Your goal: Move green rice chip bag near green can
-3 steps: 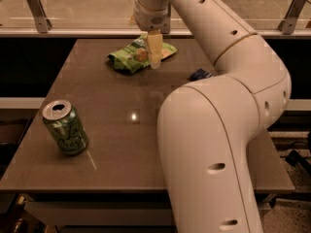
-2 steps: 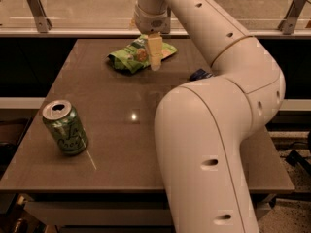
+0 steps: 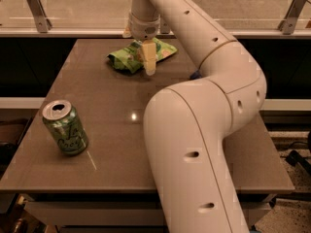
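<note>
Camera view: the green can (image 3: 65, 127) stands upright near the front left edge of the brown surface (image 3: 112, 96), its opened silver top facing up. Well apart from the can, toward the far side and to its right, lies the green rice chip bag (image 3: 124, 59), crumpled and flat. The pincer (image 3: 149, 71) points down at the bag's middle, its tip low against the bag. It is spread wide, not pinching the bag. The white arm (image 3: 194, 144) bends across the surface to the can's right.
</note>
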